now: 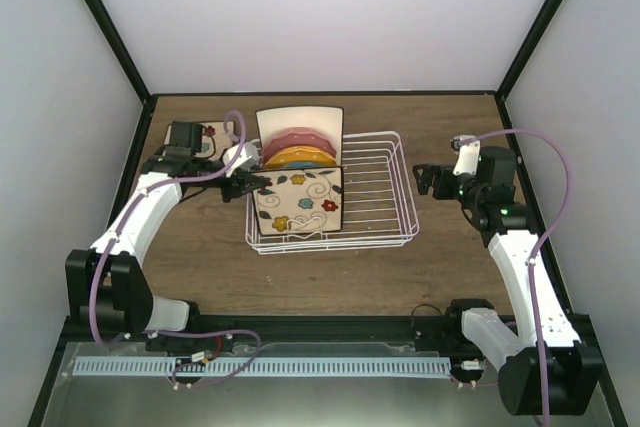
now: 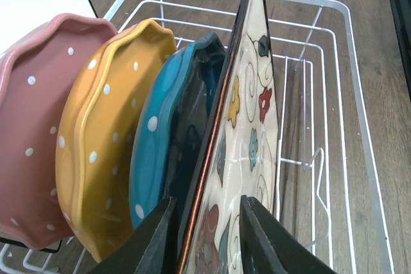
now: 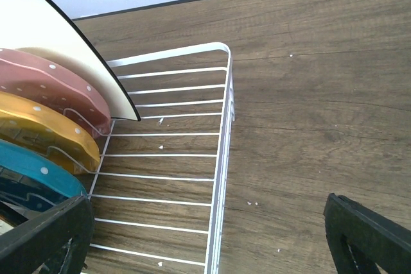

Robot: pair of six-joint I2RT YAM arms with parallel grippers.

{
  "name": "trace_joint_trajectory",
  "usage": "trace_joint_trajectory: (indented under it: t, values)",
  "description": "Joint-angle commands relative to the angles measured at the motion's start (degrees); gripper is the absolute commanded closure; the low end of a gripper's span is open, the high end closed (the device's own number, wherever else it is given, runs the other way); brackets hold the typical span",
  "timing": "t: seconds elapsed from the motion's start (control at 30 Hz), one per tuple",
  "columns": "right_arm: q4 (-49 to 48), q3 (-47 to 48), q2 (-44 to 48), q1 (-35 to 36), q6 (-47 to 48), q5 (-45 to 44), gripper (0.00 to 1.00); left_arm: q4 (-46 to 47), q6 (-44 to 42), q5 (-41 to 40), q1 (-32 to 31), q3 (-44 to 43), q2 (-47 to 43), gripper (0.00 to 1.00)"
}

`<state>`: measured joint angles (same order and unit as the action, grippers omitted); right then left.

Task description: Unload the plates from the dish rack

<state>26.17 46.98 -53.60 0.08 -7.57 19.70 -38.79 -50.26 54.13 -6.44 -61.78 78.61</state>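
The white wire dish rack (image 1: 385,187) holds plates upright at its left end: a plain cream square (image 1: 300,119) at the back, then pink (image 2: 32,126), orange (image 2: 103,126) and blue (image 2: 164,133) dotted round ones, and a cream floral square (image 2: 250,113) in front. My left gripper (image 2: 205,229) straddles the floral plate's left edge, one finger behind it and one on its painted face, with the jaws slightly apart from it. My right gripper (image 3: 205,235) is wide open, hanging just right of the rack's rim (image 3: 225,126) with nothing between its fingers.
Another floral square plate (image 1: 215,132) lies flat on the wooden table, left of the rack and partly under the left arm. The rack's right half (image 1: 375,197) holds no plates. Grey walls close in the table at the sides and back.
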Motion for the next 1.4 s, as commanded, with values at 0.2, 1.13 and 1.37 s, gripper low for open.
trace_joint_trajectory:
  t: [0.2, 1.13, 1.37]
  values:
    - [1.20, 1.09, 0.98, -0.60, -0.05, -0.25, 0.00, 4.45, -1.25, 0.82, -1.50, 2.39, 0.79, 0.88]
    - [-0.39, -0.75, 1.34, -0.60, -1.13, 0.48, 0.00, 8.40, 18.71, 9.32, -1.63, -16.32, -8.45, 0.96]
    - [-0.53, -0.91, 1.32, -0.60, -1.05, 0.88, 0.00, 36.76, 47.71, 7.95, 3.54, -19.44, -8.57, 0.96]
